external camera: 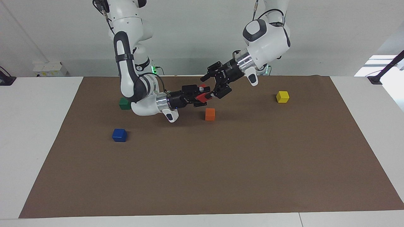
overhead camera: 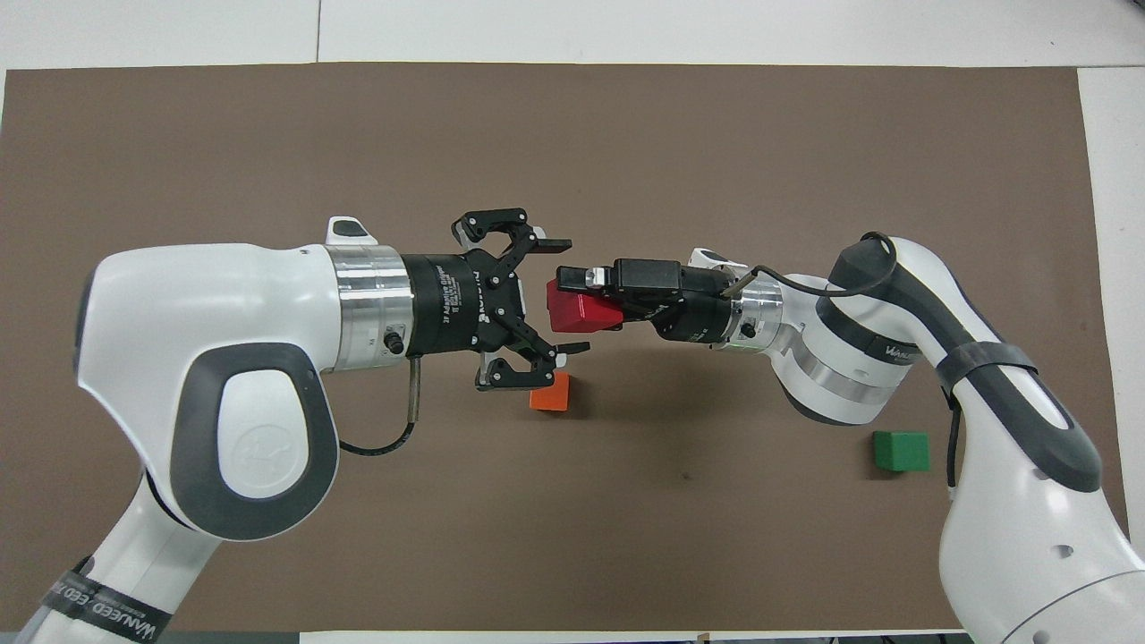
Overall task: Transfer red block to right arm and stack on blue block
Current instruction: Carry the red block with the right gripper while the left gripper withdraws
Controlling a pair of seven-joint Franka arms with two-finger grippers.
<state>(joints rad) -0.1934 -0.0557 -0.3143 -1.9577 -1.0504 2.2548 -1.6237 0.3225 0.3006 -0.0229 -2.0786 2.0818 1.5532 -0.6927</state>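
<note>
The red block (external camera: 201, 98) (overhead camera: 581, 309) hangs in the air over the mat, above the orange cube. My right gripper (external camera: 203, 94) (overhead camera: 583, 299) is shut on it, reaching in level from its end of the table. My left gripper (external camera: 210, 85) (overhead camera: 570, 293) faces it with its fingers spread wide on either side of the block's end, not touching it. The blue block (external camera: 119, 135) sits alone on the mat toward the right arm's end, farther from the robots than the green cube; in the overhead view the right arm hides it.
An orange cube (external camera: 210, 114) (overhead camera: 550, 394) lies on the brown mat (external camera: 221, 176) just under the two grippers. A green cube (external camera: 125, 103) (overhead camera: 901, 450) sits beside the right arm's elbow. A yellow cube (external camera: 282, 96) rests toward the left arm's end.
</note>
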